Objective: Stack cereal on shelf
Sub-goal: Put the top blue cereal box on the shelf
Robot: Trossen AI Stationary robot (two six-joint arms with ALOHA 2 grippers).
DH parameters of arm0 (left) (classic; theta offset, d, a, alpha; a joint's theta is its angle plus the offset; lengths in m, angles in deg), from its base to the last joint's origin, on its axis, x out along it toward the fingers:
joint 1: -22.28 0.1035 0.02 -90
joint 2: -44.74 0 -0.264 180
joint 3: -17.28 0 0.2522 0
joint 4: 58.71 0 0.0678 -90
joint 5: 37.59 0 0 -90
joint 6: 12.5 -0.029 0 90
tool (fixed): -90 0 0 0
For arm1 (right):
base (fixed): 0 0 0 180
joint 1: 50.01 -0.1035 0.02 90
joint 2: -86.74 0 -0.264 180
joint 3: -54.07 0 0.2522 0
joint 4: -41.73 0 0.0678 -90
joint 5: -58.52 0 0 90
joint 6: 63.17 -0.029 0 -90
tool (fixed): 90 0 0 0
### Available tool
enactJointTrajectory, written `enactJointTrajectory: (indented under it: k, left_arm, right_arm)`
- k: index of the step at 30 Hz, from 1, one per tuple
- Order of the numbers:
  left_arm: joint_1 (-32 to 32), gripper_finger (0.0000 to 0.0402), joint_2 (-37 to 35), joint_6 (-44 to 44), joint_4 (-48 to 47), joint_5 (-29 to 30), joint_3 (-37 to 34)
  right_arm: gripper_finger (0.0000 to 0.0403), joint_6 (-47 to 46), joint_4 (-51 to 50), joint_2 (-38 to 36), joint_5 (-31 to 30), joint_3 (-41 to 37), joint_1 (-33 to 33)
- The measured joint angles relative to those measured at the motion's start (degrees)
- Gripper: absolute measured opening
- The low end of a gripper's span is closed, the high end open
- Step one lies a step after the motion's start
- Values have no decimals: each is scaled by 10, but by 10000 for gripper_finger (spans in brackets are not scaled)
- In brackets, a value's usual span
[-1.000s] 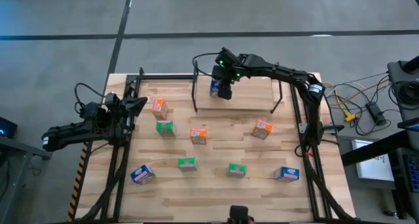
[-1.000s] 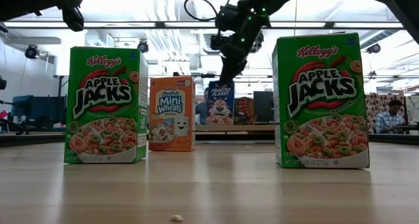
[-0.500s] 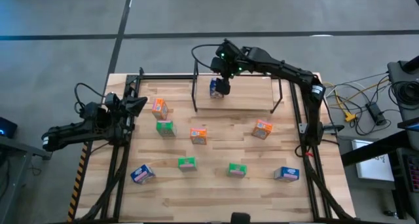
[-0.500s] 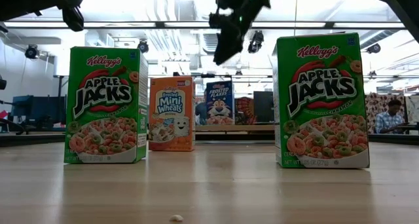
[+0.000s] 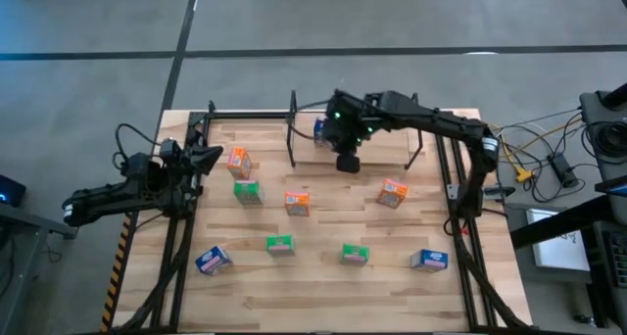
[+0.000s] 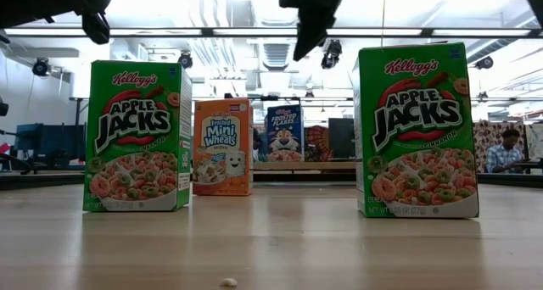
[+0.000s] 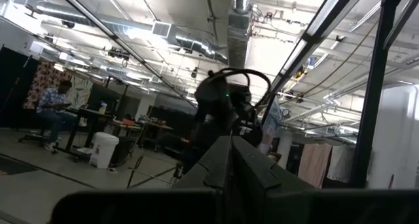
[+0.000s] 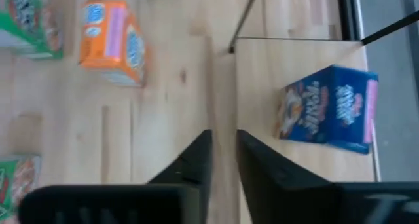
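A blue cereal box (image 5: 321,129) (image 8: 330,109) stands on the left part of the shelf (image 5: 377,144), a light board in a thin black rod frame. My right gripper (image 5: 348,162) (image 8: 222,142) hangs over the table just near of the shelf's front edge, pointing down. Only a narrow gap shows between its fingers, with nothing in it. Other cereal boxes stand loose on the table: orange ones (image 5: 238,162) (image 5: 297,203) (image 5: 393,192), green ones (image 5: 247,191) (image 5: 280,244) (image 5: 354,254) and blue ones (image 5: 213,261) (image 5: 428,261). My left gripper (image 5: 206,157) waits shut at the table's left side.
Black side frames (image 5: 181,227) (image 5: 460,217) run along the table's left and right sides. In the low view two green boxes (image 6: 136,137) (image 6: 416,129) stand nearest, with an orange one (image 6: 222,146) and the blue one (image 6: 285,133) behind. A person (image 6: 506,150) sits in the room beyond.
My right gripper has come up off the blue box and gone toward the table's near edge, off the shelf. The blue box stays standing on the shelf where it was.
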Motion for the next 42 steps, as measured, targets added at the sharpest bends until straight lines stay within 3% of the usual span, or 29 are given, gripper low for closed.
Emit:
enactJointTrajectory:
  k: [4,12,17,26,30,42]
  left_arm:
    - [0,0,1,1,0,0,0]
    - [0,0,3,-6,-7,0,0]
    - [0,0,14,-33,-10,4,0]
    - [0,0,35,-44,89,15,0]
    - [0,0,33,-51,90,11,0]
    - [0,0,32,-67,94,11,0]
  right_arm:
    - [13,-14,95,-64,0,-115,-7]
    - [13,-8,373,-177,0,-363,-6]
    - [13,0,547,-205,-4,-468,-3]
    - [13,-106,647,-203,-8,-582,-2]
    - [13,-141,674,-203,-79,-610,3]
    - [13,-101,730,-160,-142,-616,57]
